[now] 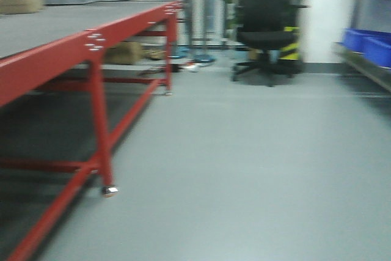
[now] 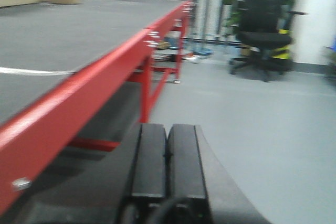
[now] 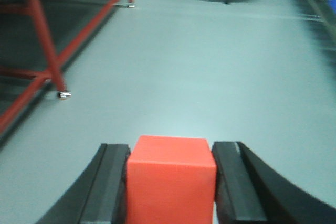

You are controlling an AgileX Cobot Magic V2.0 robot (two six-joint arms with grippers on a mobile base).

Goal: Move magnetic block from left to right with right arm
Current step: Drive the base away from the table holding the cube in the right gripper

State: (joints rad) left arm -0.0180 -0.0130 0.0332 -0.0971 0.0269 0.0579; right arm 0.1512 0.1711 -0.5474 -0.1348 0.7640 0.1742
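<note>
Magnetic block [image 3: 170, 182], a plain bright-red cube, sits clamped between the two black fingers [image 3: 107, 184] of the right gripper [image 3: 170, 192]. The jaws stand narrow, each pad pressed flat against an opposite side of the cube. Its top face and front face show in the right wrist view, smooth and unmarked. The block rests on no surface. It hangs over the grey floor [image 3: 210, 66], out past the long edge of the table [image 3: 39, 30], whose red leg and caster [image 3: 64, 95] lie to the upper left in that view.

The left gripper [image 2: 167, 156] is closed with nothing between its pads, the two black fingers [image 2: 149, 156] meeting along a thin seam. It sits just beside the table's red long edge [image 2: 79, 98], higher than the grey tabletop.

In the front-facing view the table [image 1: 61, 59] runs away along the left side, and a cardboard box [image 1: 21, 3] stands near its far left corner. A black office chair [image 1: 266, 29] stands on the floor beyond the table's far end, and blue bins [image 1: 366, 44] sit on shelving at the right. All three views are blurred.
</note>
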